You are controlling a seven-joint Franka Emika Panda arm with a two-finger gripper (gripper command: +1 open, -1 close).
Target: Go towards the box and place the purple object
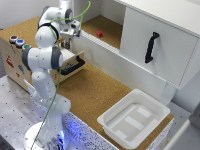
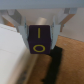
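Note:
In the wrist view my gripper [image 2: 40, 36] is shut on the purple object [image 2: 39, 44], a dark purple block with yellow marks, held between the two grey fingers [image 2: 19, 24]. In the exterior view the gripper [image 1: 76, 31] hangs high at the back, above the open wooden drawer [image 1: 75, 62] and beside the white ledge. The box [image 1: 150, 125], a shallow white tub with a ribbed floor, sits far off at the front of the exterior view's right, on the cork surface. Nothing lies in it.
A wooden box with coloured buttons [image 1: 17, 42] stands at the exterior view's left, its drawer handle [image 2: 52, 65] black. A big white cabinet with a black handle [image 1: 151, 47] fills the back right. A small red thing [image 1: 99, 34] lies in the recess behind the ledge.

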